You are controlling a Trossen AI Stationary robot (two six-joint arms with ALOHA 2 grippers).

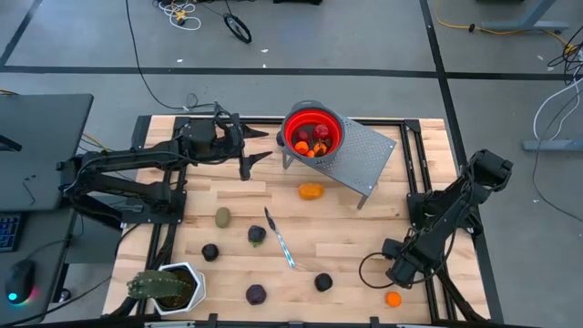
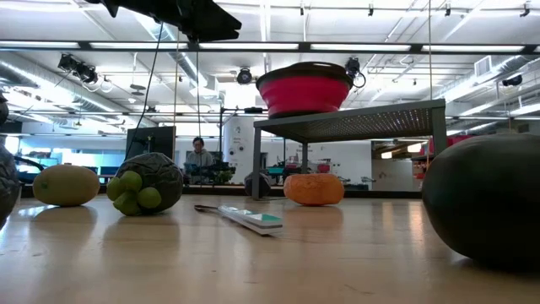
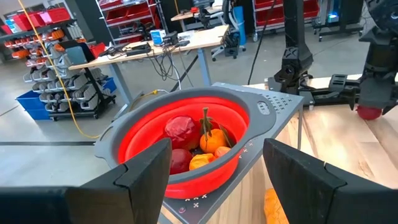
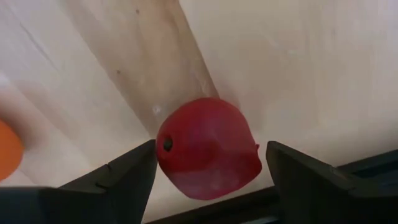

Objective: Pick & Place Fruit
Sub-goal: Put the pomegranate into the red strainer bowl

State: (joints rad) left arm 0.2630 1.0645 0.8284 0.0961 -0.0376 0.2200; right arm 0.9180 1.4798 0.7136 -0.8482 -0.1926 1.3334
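At the near right corner of the tabletop (image 1: pixel 364 237), we see the right claw (image 4: pixel 208 171) spread around a red fruit (image 4: pixel 208 148), apparently ready to clench, while the left claw (image 3: pixel 214 168), released, hovers beside the red bowl (image 3: pixel 143 134) holding gathered fruit.

Red bowl (image 2: pixel 304 87) on rack (image 2: pixel 354 122); orange fruit (image 2: pixel 314 189) in front (knife (image 2: pixel 245 217) nearer).

One camera looked straight down on the pale wooden table (image 1: pixel 346 241). Another sat low on it, looking across. Both saw the round red bowl (image 1: pixel 312 133) (image 2: pixel 304 87), which the left wrist camera saw close up.
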